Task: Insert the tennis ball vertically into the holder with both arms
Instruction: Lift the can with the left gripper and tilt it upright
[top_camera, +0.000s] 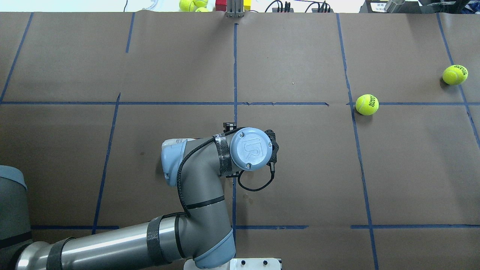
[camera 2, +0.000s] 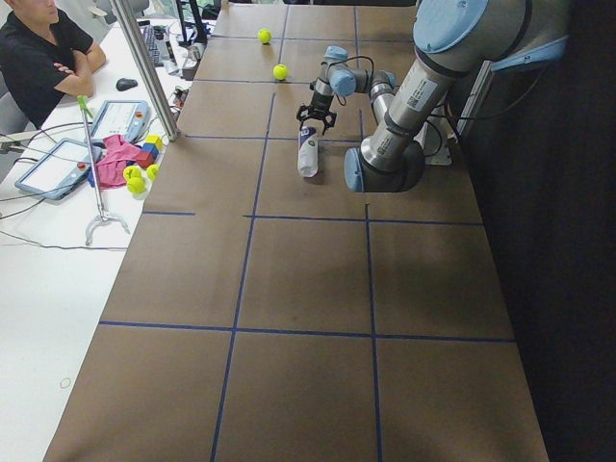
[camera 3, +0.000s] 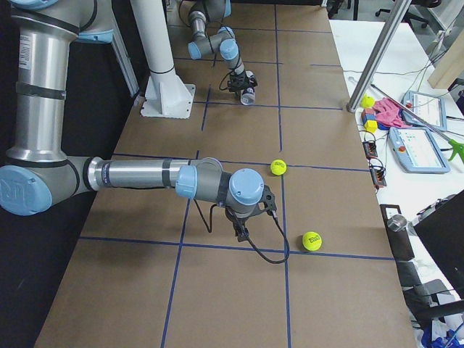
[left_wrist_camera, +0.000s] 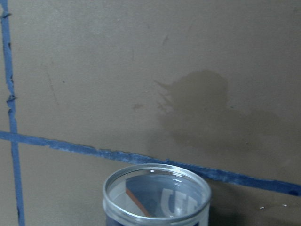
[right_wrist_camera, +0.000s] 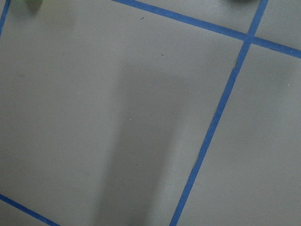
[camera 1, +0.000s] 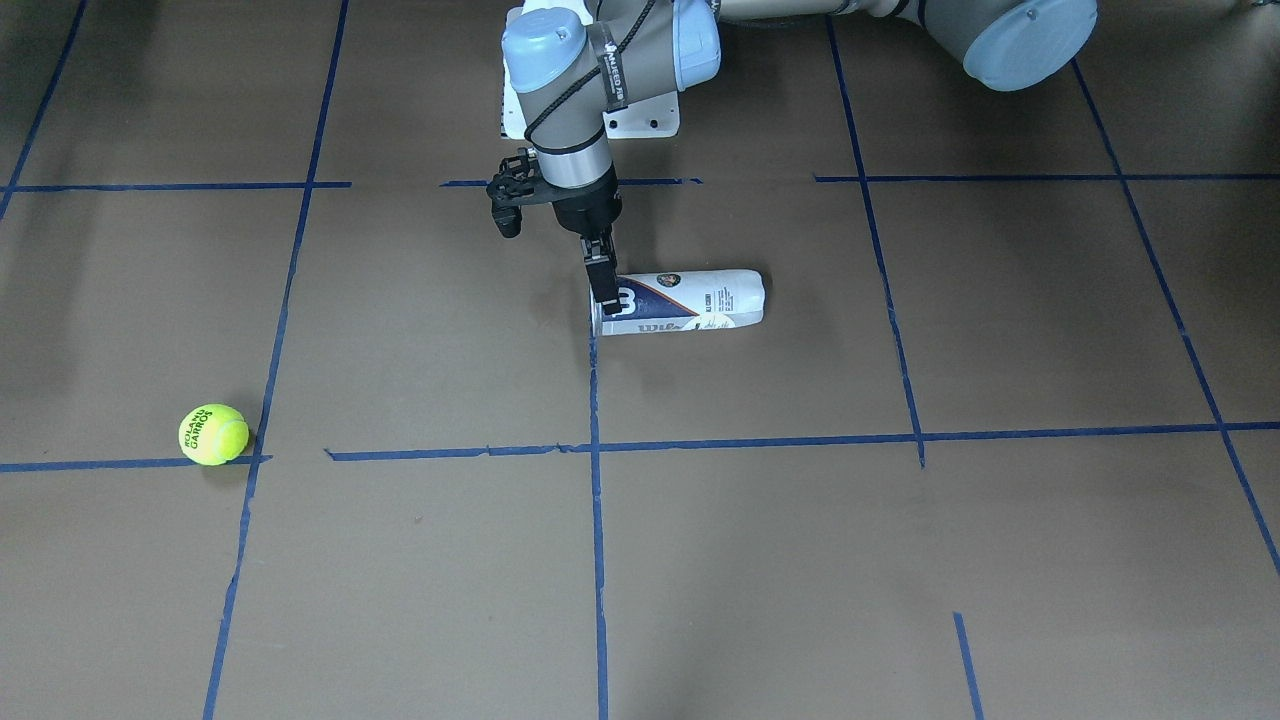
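The holder (camera 1: 690, 303) lies on its side mid-table, open mouth toward the robot's right; the left wrist view shows its empty mouth (left_wrist_camera: 156, 195). My left gripper (camera 1: 605, 300) points down at the mouth end, with one finger (camera 1: 603, 282) across the can near the rim. It is open and does not grip. In the overhead view the left arm hides all but the can's base (top_camera: 176, 141). Two tennis balls (top_camera: 366, 104) (top_camera: 455, 74) lie at the far right. My right gripper (camera 3: 241, 233) hangs low over the table between them (camera 3: 278, 167) (camera 3: 312, 241); it is open.
Blue tape lines grid the brown table. The white mount plate (camera 1: 640, 120) sits at the robot's edge. A side table across from the robot holds tablets (camera 3: 420, 148), spare balls and coloured blocks (camera 3: 370, 116). A seated operator (camera 2: 38, 58) and metal posts (camera 3: 377, 65) stand there.
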